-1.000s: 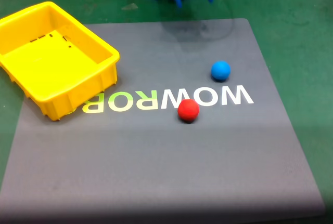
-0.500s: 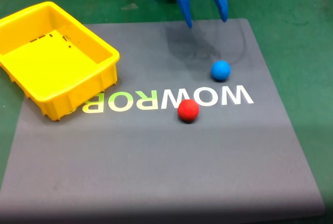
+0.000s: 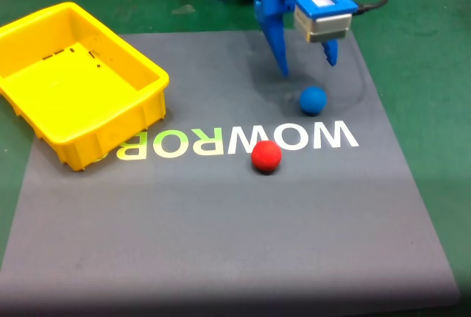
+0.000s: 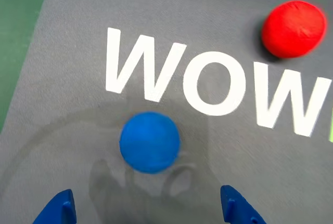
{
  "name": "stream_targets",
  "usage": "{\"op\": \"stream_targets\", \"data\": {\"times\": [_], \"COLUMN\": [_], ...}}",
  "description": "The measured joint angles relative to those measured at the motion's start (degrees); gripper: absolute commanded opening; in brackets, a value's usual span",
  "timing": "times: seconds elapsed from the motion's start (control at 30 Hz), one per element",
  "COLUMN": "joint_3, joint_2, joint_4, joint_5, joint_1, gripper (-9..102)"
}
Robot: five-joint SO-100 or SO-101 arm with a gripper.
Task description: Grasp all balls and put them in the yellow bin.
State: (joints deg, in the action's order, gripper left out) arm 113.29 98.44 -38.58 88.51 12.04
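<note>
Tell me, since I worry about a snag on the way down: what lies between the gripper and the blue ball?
Nothing: in the wrist view only bare grey mat separates the open gripper from the blue ball.

Even bright light, soft shadows on the mat (image 3: 221, 207), slightly blurred wrist view.

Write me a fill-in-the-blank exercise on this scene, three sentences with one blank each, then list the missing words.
1. The gripper hangs with its fingers spread wide just above the ______ ball.
2. The red ball lies on the grey mat, beside the printed ______ letters.
3. The yellow bin holds ______ balls.

Missing words: blue; white; no
</note>
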Motion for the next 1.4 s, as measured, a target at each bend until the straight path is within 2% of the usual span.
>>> {"op": "stream_targets", "data": {"times": [1.23,1.4], "joint_3": [-14.77,-16.08], "joint_2": [-22.68,-23.64], "joint_4": [0.35,0.35], "joint_5": [-0.44,-0.62], "joint_1": [1.93,1.93], "gripper": [30,25]}}
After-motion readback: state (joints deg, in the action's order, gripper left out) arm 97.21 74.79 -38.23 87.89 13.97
